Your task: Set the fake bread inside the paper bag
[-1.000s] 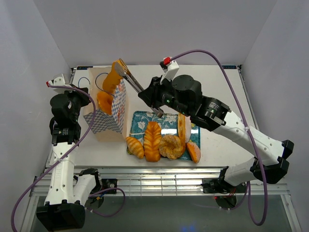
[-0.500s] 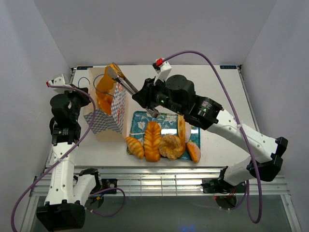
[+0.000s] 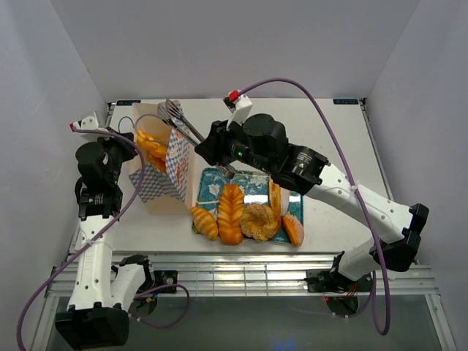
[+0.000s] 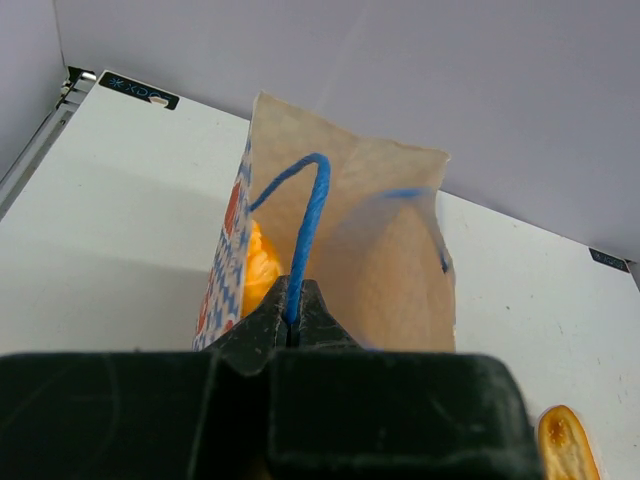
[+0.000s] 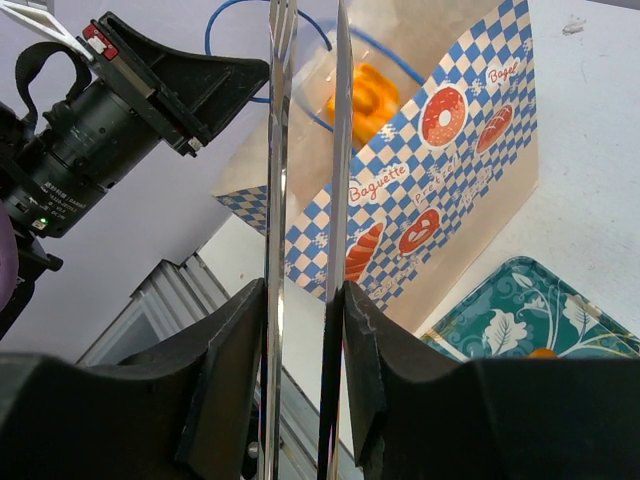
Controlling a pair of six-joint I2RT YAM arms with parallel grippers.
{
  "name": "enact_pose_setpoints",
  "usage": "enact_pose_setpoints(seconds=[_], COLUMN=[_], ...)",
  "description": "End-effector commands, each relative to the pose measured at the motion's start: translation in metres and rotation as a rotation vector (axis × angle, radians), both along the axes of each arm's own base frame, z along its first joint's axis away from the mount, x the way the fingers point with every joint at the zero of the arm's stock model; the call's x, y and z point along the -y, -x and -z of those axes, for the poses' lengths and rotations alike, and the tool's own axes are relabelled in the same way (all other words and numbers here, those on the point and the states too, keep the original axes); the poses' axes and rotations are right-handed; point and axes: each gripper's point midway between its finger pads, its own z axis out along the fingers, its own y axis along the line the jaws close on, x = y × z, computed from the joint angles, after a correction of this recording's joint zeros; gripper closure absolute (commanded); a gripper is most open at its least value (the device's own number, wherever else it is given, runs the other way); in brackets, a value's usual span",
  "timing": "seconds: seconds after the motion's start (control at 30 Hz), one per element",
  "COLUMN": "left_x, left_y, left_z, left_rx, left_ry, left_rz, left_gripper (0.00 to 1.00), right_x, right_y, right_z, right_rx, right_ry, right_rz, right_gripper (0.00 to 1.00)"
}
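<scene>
**A:** Your paper bag [image 3: 167, 174] is showing blue-and-white checks down the side, with plain cream paper inside the mouth.

**B:** You've got orange-red doughnut and croissant prints on that check, plus red lettering. The cord handle [image 4: 306, 225] is bright blue.

**A:** The pastries [image 3: 152, 148] in the bag are glossy golden orange, and your braided loaf [image 3: 232, 212] is the same shade.

**B:** The tray [image 3: 213, 184] is teal with pale leaf scrolls. Your metal tongs [image 3: 178, 119] are silver and the cable [image 3: 322, 86] is purple.
</scene>
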Motion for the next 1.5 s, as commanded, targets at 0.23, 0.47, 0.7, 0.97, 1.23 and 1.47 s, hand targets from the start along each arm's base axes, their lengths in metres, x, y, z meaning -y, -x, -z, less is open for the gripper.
enact_pose_setpoints(seconds=[0.23,0.47,0.7,0.97,1.23,1.47], left_x=[0.005,0.003,0.002,0.002,0.002,0.004], left_y=[0.004,0.005,0.005,0.005,0.004,0.004], left_z=[-0.001,-0.001,-0.001,0.001,0.003,0.003], left_rx=[0.008,0.008,0.008,0.004,-0.004,-0.004], left_ry=[-0.001,-0.004,-0.009,-0.009,-0.008,-0.004], left_rz=[0.020,0.011,0.005,0.005,0.008,0.017], left_gripper=[1.00,1.00,1.00,1.00,1.00,1.00], right_x=[0.002,0.033,0.077,0.124,0.169,0.177], right_y=[0.004,0.009,0.017,0.042,0.074,0.107], right_z=[-0.036,-0.032,0.008,0.083,0.162,0.206], right_rx=[0.054,0.056,0.020,-0.075,-0.200,-0.277], right_ry=[-0.094,-0.094,0.011,0.170,0.331,0.488], right_rz=[-0.009,0.051,0.121,0.130,0.113,-0.052], right_gripper=[0.59,0.60,0.58,0.57,0.55,0.54])
